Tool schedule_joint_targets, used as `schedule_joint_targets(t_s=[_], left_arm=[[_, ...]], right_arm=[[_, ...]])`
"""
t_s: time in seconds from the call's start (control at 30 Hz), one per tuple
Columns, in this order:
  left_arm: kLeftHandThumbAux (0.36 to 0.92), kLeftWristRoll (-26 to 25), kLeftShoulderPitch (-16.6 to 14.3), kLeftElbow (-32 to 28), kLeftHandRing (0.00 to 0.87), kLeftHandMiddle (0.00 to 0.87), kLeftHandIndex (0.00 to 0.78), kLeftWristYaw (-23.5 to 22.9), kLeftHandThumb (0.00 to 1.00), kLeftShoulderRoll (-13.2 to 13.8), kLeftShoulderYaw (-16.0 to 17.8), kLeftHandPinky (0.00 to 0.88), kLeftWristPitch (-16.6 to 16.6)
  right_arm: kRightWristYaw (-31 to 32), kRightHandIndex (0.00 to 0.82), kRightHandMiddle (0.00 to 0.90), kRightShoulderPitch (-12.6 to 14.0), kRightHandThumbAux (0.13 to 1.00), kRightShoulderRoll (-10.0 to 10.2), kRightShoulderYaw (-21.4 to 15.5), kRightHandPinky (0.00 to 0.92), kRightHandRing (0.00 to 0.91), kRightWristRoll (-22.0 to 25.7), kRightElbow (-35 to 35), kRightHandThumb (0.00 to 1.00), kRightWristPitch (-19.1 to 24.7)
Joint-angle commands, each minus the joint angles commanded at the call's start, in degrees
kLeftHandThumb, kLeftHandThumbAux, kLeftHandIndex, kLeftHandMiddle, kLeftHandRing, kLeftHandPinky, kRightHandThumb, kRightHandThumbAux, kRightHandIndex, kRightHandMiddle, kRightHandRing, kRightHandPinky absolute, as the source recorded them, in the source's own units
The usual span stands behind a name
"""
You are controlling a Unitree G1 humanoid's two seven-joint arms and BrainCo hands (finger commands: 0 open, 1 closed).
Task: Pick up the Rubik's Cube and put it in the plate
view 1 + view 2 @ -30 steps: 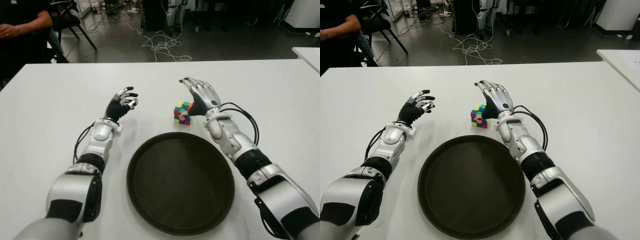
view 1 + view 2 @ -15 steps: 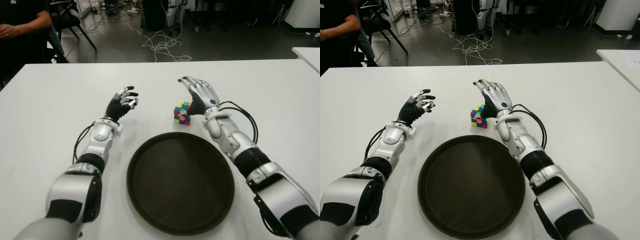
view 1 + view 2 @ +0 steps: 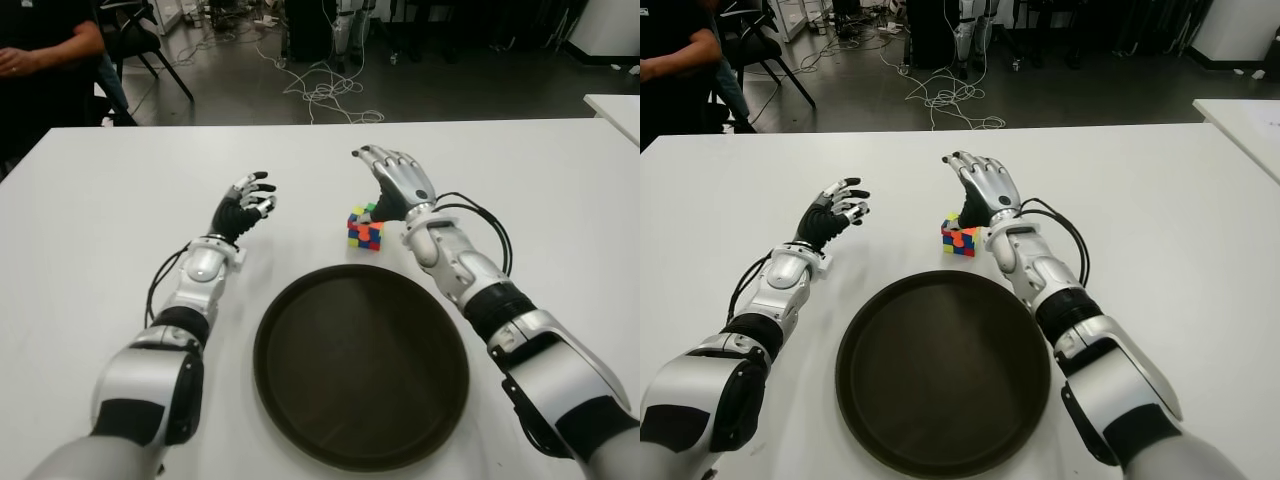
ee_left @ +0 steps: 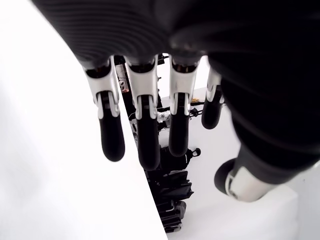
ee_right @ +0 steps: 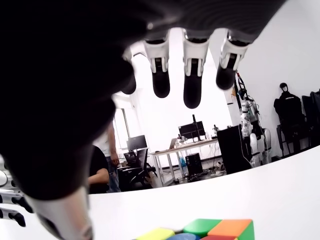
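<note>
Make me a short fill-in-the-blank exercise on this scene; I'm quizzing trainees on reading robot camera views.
1. The Rubik's Cube sits on the white ____, not in the plate.
2. The right robot hand is over the cube with its fingers ____.
3. The dark round plate holds ____.
4. The left robot hand shows to the ____ of the cube, holding nothing.

Missing words: table; open; nothing; left

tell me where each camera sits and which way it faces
Left eye: on the head, looking down at the table; both arms, cube, plate show.
Right eye: beside it, same scene.
Left wrist: on the left arm, looking past the open left hand; no cube.
Right wrist: on the right arm, looking past the open right hand at the cube's top.
The right wrist and both eyes share the cube.
</note>
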Motion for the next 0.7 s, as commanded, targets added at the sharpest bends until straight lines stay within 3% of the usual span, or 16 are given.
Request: schedule_joint_targets(t_s=[0.17,0.37,0.7], left_arm=[[0.638,0.34,-0.01,-0.02,0.32,0.267,0.172,0.68,0.284,0.03,-0.34,0.383,-0.03],[0.673,-0.24,0.02,-0.18,0.33,0.277,0.177,0.49,0.298,-0.08,0.22,0.376,-0.42],[0.722,-6.32,-0.66,-0.38,0.331,0.284,0.191,-3.1,0.373,-1.32,5.45,0.371,2.47]], right_arm=[[-0.43,0.115,0.148,-0.85,0.867,0.57,0.11,0.159,0.164,0.22,2.06,0.0,-0.45],[-1.31,0.122,0.146,-1.86,0.86,1.58,0.18,0.162,0.166,0.39,5.92,0.0,-0.81],[-2.55,0.141,0.163,-3.21,0.871,2.62,-0.26,0.19,0.185,2.28,14.18,0.0,-3.02]])
